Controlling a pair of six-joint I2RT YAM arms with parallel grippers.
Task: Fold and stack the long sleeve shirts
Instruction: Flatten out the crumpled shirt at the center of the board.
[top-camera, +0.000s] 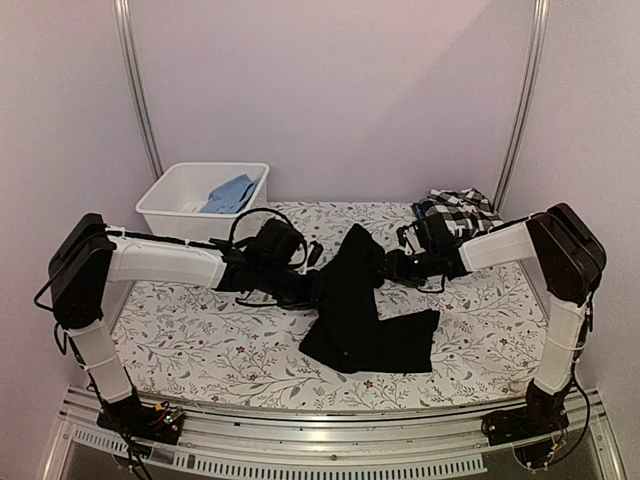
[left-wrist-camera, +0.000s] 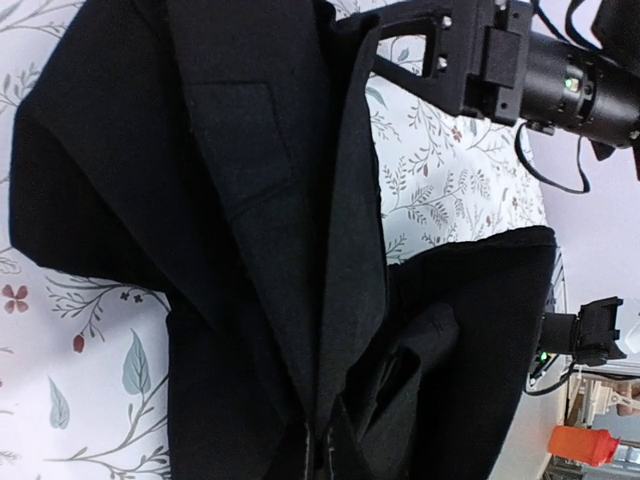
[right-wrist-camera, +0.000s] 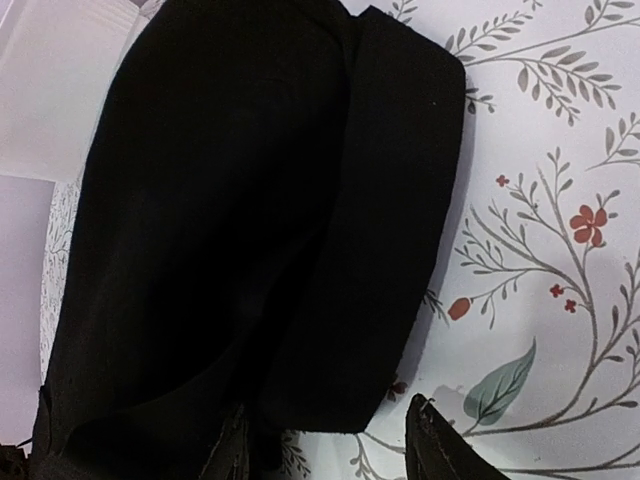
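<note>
Two shirts from above: black shirt (top-camera: 365, 310) bunched on table (top-camera: 200, 340), raised between left gripper (top-camera: 312, 285) and right gripper (top-camera: 392, 268); checked shirt (top-camera: 460, 210) folded at far right. From left wrist: clamps shut on black cloth. From right wrist: stands parted, cloth against one finger, other finger (right-wrist-camera: 445, 455) bare.
</note>
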